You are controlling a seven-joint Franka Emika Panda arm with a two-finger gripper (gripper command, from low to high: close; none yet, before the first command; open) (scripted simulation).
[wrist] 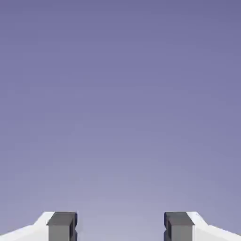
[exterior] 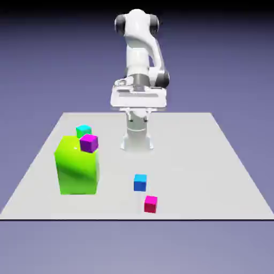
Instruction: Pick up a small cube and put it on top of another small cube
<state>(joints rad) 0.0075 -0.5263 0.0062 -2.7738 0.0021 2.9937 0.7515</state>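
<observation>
In the exterior view, the small pink cube (exterior: 150, 204) sits on the table (exterior: 214, 171) near the front, just beside a blue cube (exterior: 140, 182). A purple cube (exterior: 89, 143) seems to lean on the big green block (exterior: 77, 166). In the hand view, the gripper (wrist: 120, 228) is wide apart and holds nothing.

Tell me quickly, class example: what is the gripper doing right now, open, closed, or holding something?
Gripper: open, holding nothing; only the plain backdrop shows between its fingertips.
</observation>
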